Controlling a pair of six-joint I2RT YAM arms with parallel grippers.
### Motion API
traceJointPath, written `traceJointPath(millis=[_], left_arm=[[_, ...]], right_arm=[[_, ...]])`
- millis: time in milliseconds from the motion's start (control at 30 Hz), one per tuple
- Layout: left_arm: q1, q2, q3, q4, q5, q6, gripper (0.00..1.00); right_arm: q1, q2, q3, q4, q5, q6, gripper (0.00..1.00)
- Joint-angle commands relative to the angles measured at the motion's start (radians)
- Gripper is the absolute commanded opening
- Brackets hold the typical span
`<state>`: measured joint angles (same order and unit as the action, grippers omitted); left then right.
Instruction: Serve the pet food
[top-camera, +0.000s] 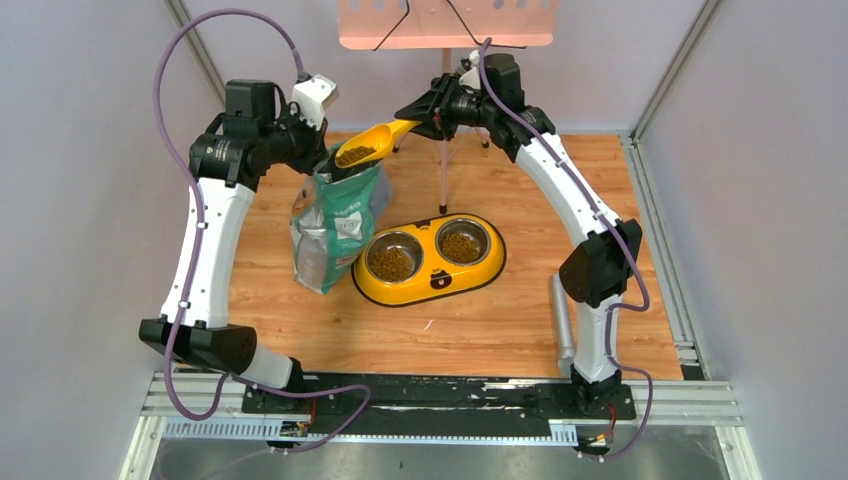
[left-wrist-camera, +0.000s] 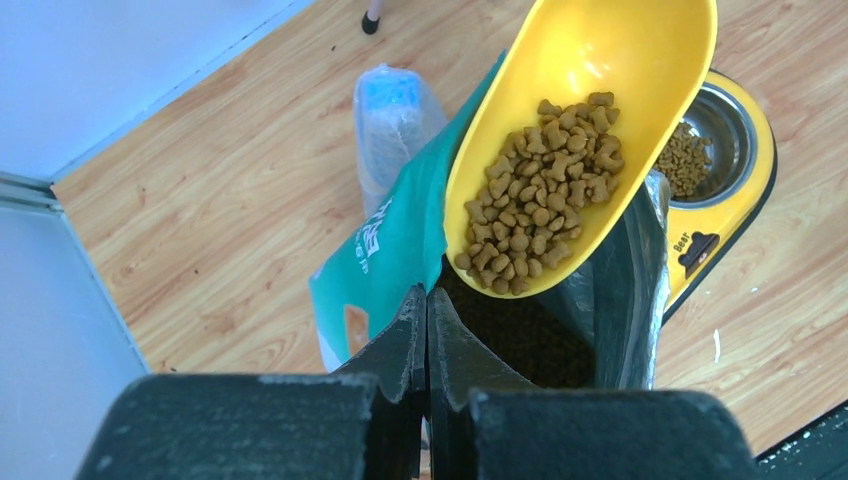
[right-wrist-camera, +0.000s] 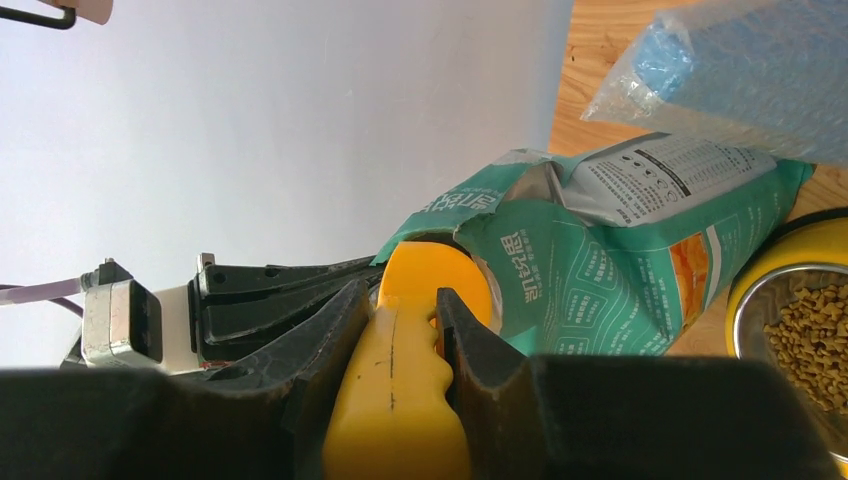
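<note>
My right gripper (top-camera: 418, 124) (right-wrist-camera: 400, 320) is shut on the handle of an orange-yellow scoop (top-camera: 378, 138) (left-wrist-camera: 610, 50) (right-wrist-camera: 398, 390). The scoop holds brown pet food kibble (top-camera: 355, 155) (left-wrist-camera: 545, 185) and hovers over the open top of a green-and-white bag (top-camera: 335, 225) (left-wrist-camera: 385, 250) (right-wrist-camera: 600, 270). More kibble lies dark inside the bag (left-wrist-camera: 530, 340). My left gripper (top-camera: 324, 160) (left-wrist-camera: 428, 300) is shut on the bag's top edge. A yellow double bowl (top-camera: 430, 290) (left-wrist-camera: 735, 215) stands right of the bag, with kibble in both cups (top-camera: 390, 264) (top-camera: 461, 245) (right-wrist-camera: 815, 340).
A grey cylinder (top-camera: 563, 320) lies on the wooden table by the right arm's base. A stand with a pink board (top-camera: 445, 25) and thin pole (top-camera: 443, 175) is at the back. A clear bluish plastic bag (left-wrist-camera: 390, 110) (right-wrist-camera: 740, 70) leans behind the food bag. Walls close both sides.
</note>
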<state>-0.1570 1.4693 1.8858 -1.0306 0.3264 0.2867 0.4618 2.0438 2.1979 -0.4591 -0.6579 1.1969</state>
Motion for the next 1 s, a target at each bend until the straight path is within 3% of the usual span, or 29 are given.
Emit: traceJointPath(millis=[0,300,967], left_arm=[[-0.004,-0.01,0.035,0.035,-0.004,0.011,0.0],[-0.004,-0.011,0.032,0.051,-0.027,0.018,0.0],[-0.004,-0.004,0.035,0.062,-0.123,0.044,0.0]], right_arm=[[-0.003,-0.061,-0.041,0.098,-0.035,0.053,0.0],[-0.017,-0.101,-0.107,0.262,-0.125,0.099,0.0],[-0.077,-0.209,-0.243,0.324,-0.201,0.145,0.0]])
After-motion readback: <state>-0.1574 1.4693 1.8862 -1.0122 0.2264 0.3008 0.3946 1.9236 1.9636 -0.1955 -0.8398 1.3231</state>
